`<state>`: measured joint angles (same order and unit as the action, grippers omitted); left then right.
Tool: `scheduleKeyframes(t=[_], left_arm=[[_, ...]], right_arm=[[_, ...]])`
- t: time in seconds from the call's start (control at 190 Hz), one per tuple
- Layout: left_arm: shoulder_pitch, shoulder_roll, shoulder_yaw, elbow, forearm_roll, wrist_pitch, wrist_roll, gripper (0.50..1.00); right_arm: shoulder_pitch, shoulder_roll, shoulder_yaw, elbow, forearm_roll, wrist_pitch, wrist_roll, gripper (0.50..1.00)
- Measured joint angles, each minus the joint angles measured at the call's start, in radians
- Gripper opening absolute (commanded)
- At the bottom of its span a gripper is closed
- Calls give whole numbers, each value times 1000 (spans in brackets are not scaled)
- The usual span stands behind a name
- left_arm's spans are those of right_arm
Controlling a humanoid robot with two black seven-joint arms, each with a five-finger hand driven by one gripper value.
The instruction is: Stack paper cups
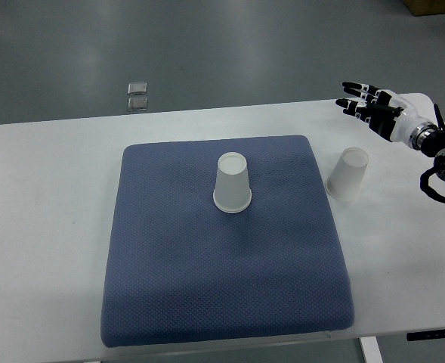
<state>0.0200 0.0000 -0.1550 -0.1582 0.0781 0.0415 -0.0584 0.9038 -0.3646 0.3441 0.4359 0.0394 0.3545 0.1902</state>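
Print: none readable on either cup. Right hand (pixel 375 110) enters from the right edge, forearm cut off, fingers spread and empty, above the table's (pixel 41 227) far right. 1 cup (pixel 232 184) stands inverted on the blue mat (pixel 222 272); the second cup (pixel 348 174) stands inverted just beside the mat's right edge.

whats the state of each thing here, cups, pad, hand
cup on the pad: upside down, standing near the pad's middle, untouched
cup on the table: upside down, standing on bare table just right of the pad, untouched
blue pad: lying flat on the table
right hand: open, fingers extended, holding nothing, above and right of the table cup
white table: carries the pad and both cups
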Motion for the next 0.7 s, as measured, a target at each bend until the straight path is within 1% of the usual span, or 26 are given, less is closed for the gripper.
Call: scheduleKeyframes(t=[0.701], left_arm=[[0,0,0,0,0,0,0,1000]], right_arm=[[9,-2,1,0,1,3,3,919]])
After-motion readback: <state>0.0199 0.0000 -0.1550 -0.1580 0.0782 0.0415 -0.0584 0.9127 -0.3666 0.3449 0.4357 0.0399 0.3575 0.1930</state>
